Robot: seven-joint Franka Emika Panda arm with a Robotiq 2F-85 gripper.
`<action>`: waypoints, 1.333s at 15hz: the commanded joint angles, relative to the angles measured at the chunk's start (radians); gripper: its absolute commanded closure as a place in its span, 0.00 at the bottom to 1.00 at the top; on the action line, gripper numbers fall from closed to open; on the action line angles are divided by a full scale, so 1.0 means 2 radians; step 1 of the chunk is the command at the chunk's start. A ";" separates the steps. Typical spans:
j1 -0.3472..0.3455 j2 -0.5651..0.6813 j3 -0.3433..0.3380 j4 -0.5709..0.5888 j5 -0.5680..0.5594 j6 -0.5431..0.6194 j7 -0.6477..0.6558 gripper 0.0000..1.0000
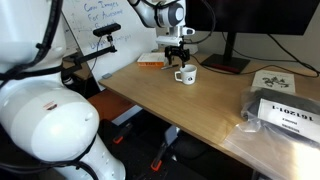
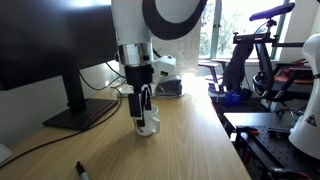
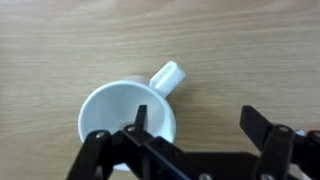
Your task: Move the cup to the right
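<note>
The cup (image 1: 185,74) is a small white mug with a side handle. It stands upright on the wooden table and shows in both exterior views (image 2: 148,125). My gripper (image 1: 178,55) hangs directly over it (image 2: 143,108). In the wrist view the cup (image 3: 115,112) sits at the lower left, its handle pointing up and right. My gripper (image 3: 198,122) is open: one fingertip is over the cup's white interior, the other is over bare table beside the cup. The cup's near wall lies between the fingers. I cannot tell if a finger touches the cup.
A monitor on a black stand (image 1: 225,62) is behind the cup, also seen in an exterior view (image 2: 75,115). A black bag with a white label (image 1: 285,112) and a printed sheet (image 1: 272,80) lie further along the table. A small dark pen (image 2: 80,170) lies near the table corner.
</note>
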 commanded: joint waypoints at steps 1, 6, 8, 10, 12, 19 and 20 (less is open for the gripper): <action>0.002 0.027 -0.008 0.024 -0.006 -0.013 0.011 0.08; 0.001 0.047 -0.014 0.029 -0.005 -0.009 0.007 0.58; 0.000 0.046 -0.018 0.028 -0.007 -0.003 0.010 0.73; -0.002 0.045 -0.018 0.028 -0.002 -0.001 0.008 0.88; -0.005 0.043 -0.018 0.030 0.003 -0.001 0.008 1.00; -0.006 0.028 -0.037 0.021 -0.010 0.014 0.041 0.97; -0.005 0.023 -0.045 0.018 -0.018 0.019 0.053 0.97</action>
